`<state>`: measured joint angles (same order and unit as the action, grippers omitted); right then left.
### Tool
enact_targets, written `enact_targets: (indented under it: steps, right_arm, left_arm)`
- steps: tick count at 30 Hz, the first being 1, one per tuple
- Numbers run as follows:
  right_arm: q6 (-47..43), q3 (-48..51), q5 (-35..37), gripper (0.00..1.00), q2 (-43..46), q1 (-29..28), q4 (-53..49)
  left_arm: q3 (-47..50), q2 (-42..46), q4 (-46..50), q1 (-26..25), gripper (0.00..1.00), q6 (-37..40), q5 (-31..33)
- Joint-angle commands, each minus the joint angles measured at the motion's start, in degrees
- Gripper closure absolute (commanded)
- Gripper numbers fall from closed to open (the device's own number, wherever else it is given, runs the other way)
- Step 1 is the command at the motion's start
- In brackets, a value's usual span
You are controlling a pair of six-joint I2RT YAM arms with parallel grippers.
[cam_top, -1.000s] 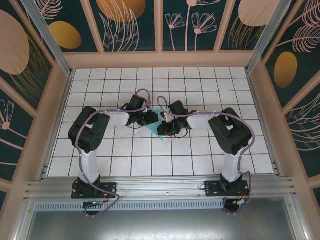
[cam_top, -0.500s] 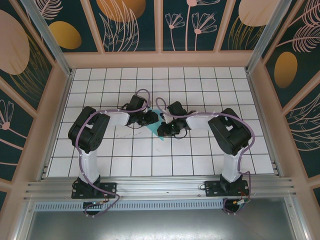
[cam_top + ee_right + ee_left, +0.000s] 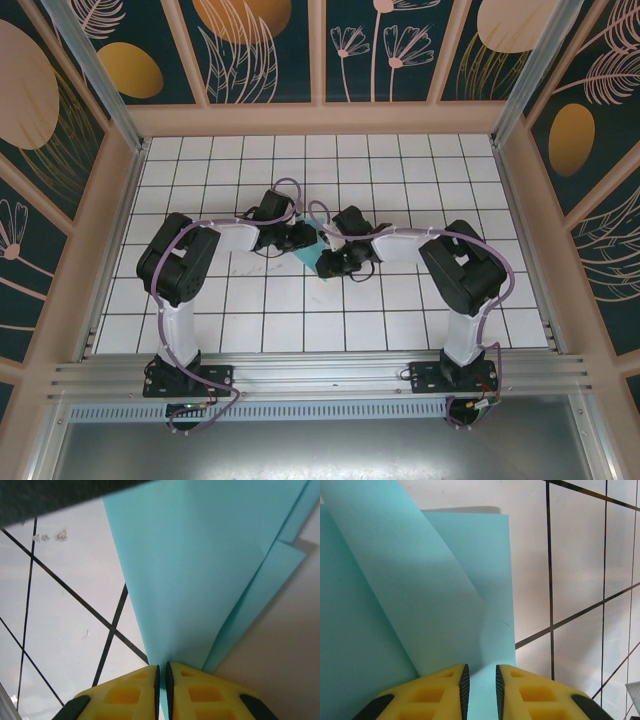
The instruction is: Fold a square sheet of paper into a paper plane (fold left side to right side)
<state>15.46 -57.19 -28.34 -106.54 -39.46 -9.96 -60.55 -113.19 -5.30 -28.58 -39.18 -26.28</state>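
Note:
The square sheet of paper (image 3: 316, 262) is turquoise and folded into layered flaps that taper to a point, roughly the shape of the paper plane. It lies mid-table between both wrists. My left gripper (image 3: 308, 240) sits at its upper left. In the left wrist view its jaws (image 3: 480, 680) stand a narrow gap apart over the flat paper (image 3: 420, 580), gripping nothing. My right gripper (image 3: 328, 262) is on the paper's right side. In the right wrist view (image 3: 161, 680) it is nearly shut over the end where the folded layers (image 3: 200, 555) converge.
White grid tiles (image 3: 400, 300) cover the table around the paper. Wooden frame walls (image 3: 320, 118) close off the back and both sides. Both arm bases stand on the metal rail (image 3: 320, 380) at the near edge.
My right wrist has shifted slightly over the paper and now covers more of its lower end. The left arm has stayed still.

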Motion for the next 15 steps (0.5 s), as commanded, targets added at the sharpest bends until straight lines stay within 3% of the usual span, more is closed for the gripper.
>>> enact_targets:
  steps: [1,15]
  right_arm:
    - [-1.14,3.46,0.47,0.85,0.72,-1.23,-13.22]
    - [-0.55,4.8,0.26,0.96,6.1,-0.91,-12.2]
  left_arm:
    - [1.14,-3.61,6.64,-0.03,0.74,1.69,5.47]
    - [1.1,-3.35,6.45,-0.07,0.74,1.45,5.23]
